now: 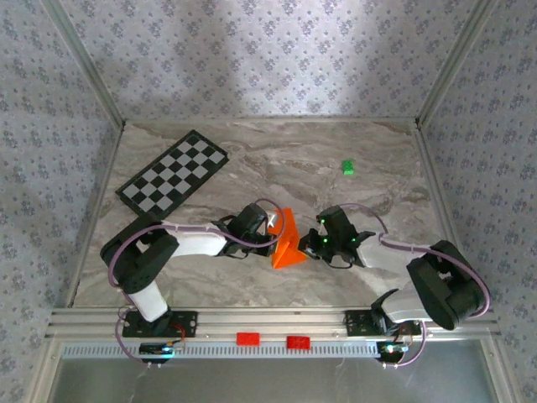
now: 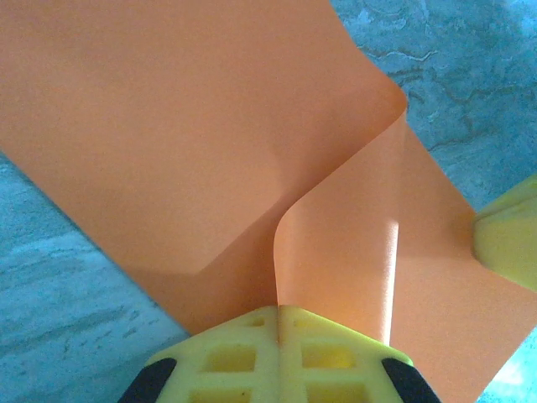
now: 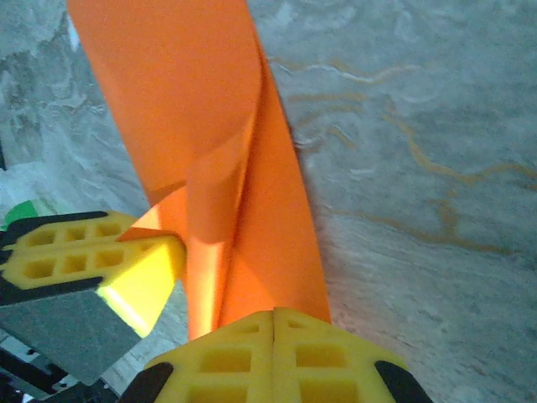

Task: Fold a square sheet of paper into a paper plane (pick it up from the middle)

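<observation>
The square sheet of paper (image 1: pixel 288 242) (curled into a loose fold, not flat) is at the near middle of the marble table (image 1: pixel 336 168). My left gripper (image 2: pixel 278 317) is clamped tight on an edge of it.

My counter (image 1: pixel 277 151) is a marbled slab, grey-beige with darker veins. At its far left a black-and-white checkered board (image 1: pixel 174 171) lies flat, askew to the edges. Toward the far right sits one tiny green block (image 1: pixel 347 168), well apart from the board. Near the middle the orange square sheet of paper (image 1: pixel 288 239) stands bent, pinched by my left fingers (image 2: pixel 226 357). Whether it touches the counter I cannot tell.
</observation>
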{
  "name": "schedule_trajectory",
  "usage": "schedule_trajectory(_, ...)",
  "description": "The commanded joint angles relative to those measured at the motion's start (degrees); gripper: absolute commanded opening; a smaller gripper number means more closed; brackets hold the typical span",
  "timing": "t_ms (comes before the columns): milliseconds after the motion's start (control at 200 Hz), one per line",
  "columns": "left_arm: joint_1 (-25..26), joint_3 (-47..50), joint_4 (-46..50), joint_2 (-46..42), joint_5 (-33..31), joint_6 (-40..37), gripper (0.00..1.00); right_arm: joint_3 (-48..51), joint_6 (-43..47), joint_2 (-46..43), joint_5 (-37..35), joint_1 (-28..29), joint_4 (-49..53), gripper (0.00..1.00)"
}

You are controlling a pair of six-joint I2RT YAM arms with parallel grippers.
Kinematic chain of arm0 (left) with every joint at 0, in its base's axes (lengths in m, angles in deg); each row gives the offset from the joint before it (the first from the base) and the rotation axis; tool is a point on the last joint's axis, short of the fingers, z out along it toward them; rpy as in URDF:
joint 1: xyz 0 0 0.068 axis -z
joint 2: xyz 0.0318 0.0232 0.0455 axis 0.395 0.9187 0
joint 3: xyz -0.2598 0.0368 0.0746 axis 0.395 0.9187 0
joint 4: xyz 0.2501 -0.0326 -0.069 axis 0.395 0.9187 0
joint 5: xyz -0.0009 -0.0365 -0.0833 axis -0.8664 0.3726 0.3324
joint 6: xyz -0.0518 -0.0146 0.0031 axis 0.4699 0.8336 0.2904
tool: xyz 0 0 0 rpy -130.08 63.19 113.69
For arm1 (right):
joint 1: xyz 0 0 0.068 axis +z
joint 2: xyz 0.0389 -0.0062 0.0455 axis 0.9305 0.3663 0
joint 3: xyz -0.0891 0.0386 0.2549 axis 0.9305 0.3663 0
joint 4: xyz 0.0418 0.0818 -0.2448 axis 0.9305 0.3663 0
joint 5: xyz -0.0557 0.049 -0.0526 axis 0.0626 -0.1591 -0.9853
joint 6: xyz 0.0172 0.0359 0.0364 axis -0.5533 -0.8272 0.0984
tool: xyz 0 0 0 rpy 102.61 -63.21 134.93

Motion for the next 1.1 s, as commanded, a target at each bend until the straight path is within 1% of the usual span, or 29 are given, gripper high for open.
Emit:
schedule_trajectory(0,0.14,0.94,1.21,1.31,0.16,-0.2,0.0,-2.42,-1.6,1.45,1.87,0.52,-2.84,0.0)
schedule_trajectory(175,0.12,0.86,1.24,1.36,0.17,-0.11,0.0,-6.39,-1.92,5.55,2.07,2.06,-3.94,0.0)
schedule_trajectory(535,0.12,1.06,1.35,1.37,0.12,-0.2,0.0,-8.62,-3.24,10.92,2.58,3.34,-6.19,0.0)
schedule_trajectory(690,0.12,1.36,1.17,1.55,0.21,-0.11,0.0,-6.8,-3.93,13.34,3.08,3.45,-8.07,0.0)
schedule_trajectory(900,0.12,1.56,1.39,1.71,0.03,-0.24,0.0,-1.44,-4.37,13.62,0.98,2.84,-8.4,0.0)
schedule_trajectory(1094,0.12,1.95,1.46,1.8,0.3,-0.28,0.0,-0.44,-4.64,13.26,2.84,1.92,-11.06,0.0)
